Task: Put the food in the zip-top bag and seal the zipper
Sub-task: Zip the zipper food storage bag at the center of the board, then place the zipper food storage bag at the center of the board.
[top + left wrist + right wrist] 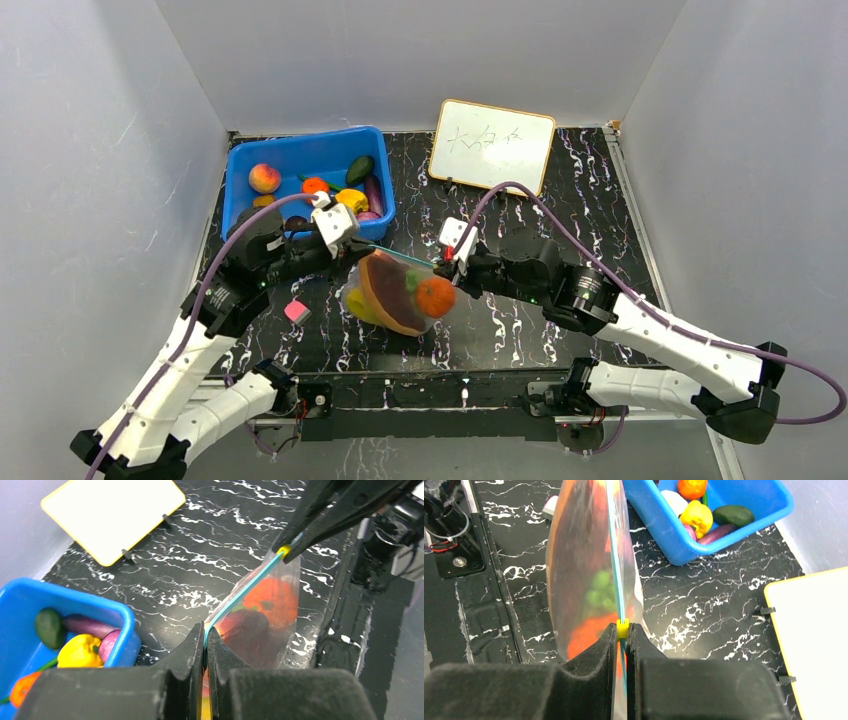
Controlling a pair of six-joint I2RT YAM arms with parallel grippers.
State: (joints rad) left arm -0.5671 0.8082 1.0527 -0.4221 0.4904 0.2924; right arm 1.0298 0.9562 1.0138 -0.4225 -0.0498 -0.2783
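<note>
Nearest the arm bases: pink cube [297, 311] on the table [500, 335], just left of the bag [400, 295]. The bag is mid-table, strung between both arms by its zipper [400, 256], with its body hanging below the strip. Can't tell if the bottom touches the table.

Inside it is food: orange round piece [436, 296], dark-red-and-orange slice [385, 290], yellow piece [357, 306], something green [599, 587].

On the strip's left end, the left gripper [205, 636] is clamped tight, fingers pressed together with the strip between them. On the other end, the right gripper [622, 630] is clamped right at the yellow tab [622, 628]. The strip runs taut and straight between the two and reads as a single line.

Behind the left arm: blue bin [300, 145], more toy pieces in it:
- peach [264, 178]
- yellow pepper [351, 200]
- dark green piece [359, 170]
- purple piece [87, 626]
- small orange piece [316, 185]

Farthest back, right side: whiteboard [493, 145], propped up on the table, well apart from the bag.
</note>
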